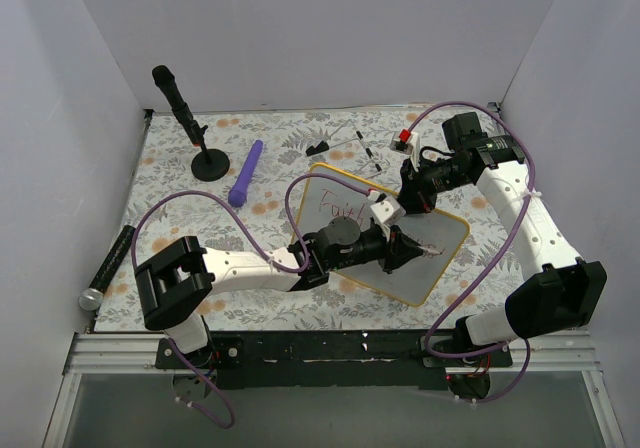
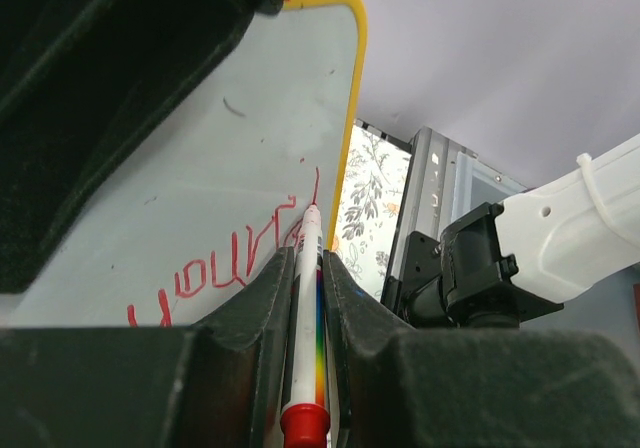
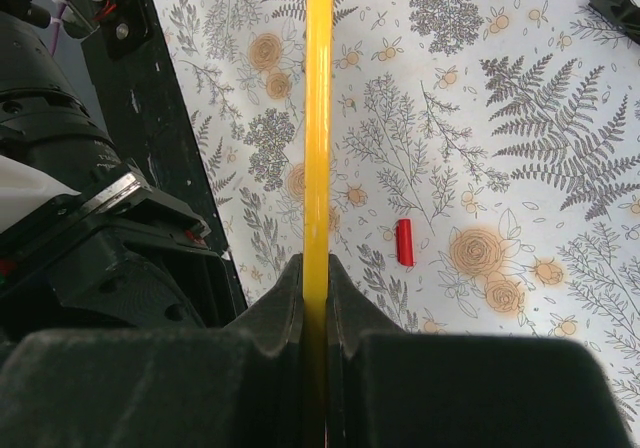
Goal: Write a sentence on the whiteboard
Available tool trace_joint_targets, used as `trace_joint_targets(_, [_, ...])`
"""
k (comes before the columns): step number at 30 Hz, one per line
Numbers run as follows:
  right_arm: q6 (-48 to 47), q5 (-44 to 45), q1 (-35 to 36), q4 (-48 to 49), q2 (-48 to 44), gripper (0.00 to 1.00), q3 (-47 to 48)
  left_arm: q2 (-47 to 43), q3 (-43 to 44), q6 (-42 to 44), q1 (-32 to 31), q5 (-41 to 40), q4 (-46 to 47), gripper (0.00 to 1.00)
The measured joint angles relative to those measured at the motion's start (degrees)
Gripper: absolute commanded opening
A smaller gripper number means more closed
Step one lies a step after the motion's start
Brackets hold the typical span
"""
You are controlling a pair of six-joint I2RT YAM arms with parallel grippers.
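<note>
The whiteboard (image 1: 425, 266) with its yellow rim lies tilted at mid-table. The red sentence (image 1: 345, 209) runs across it; in the left wrist view (image 2: 215, 273) it ends in "your" with a fresh stroke beyond. My left gripper (image 1: 408, 249) is shut on a white marker (image 2: 306, 298) with a red end and rainbow stripe, its tip touching the whiteboard (image 2: 220, 138). My right gripper (image 1: 404, 196) is shut on the whiteboard's far edge; in the right wrist view the yellow rim (image 3: 318, 118) runs straight between its fingers (image 3: 280, 308).
A black microphone on a round stand (image 1: 196, 133) and a purple tube (image 1: 246, 173) lie at the back left. A black cylinder (image 1: 107, 268) lies at the left edge. Small black pieces (image 1: 318, 148) lie behind the board. A red cap (image 3: 404, 242) lies on the floral cloth.
</note>
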Motion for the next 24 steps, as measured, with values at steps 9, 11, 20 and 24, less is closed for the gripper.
trace_joint_targets(9, [0.00,0.00,0.00,0.33,0.00,0.01,0.00,-0.17,-1.68,-0.39,-0.04,0.17,-0.90,0.00])
trace_joint_targets(11, [0.00,-0.02,0.00,0.33,0.00,0.01,0.00,-0.17,-1.66,-0.46,-0.04,0.22,-0.98,0.00])
trace_joint_targets(20, [0.02,-0.02,0.00,0.33,0.00,0.01,0.00,-0.17,-1.68,-0.59,-0.04,0.66,-1.88,0.00])
trace_joint_targets(24, [0.02,-0.04,0.02,0.33,0.00,0.01,0.00,-0.17,-1.66,-0.59,-0.04,0.70,-2.03,0.00])
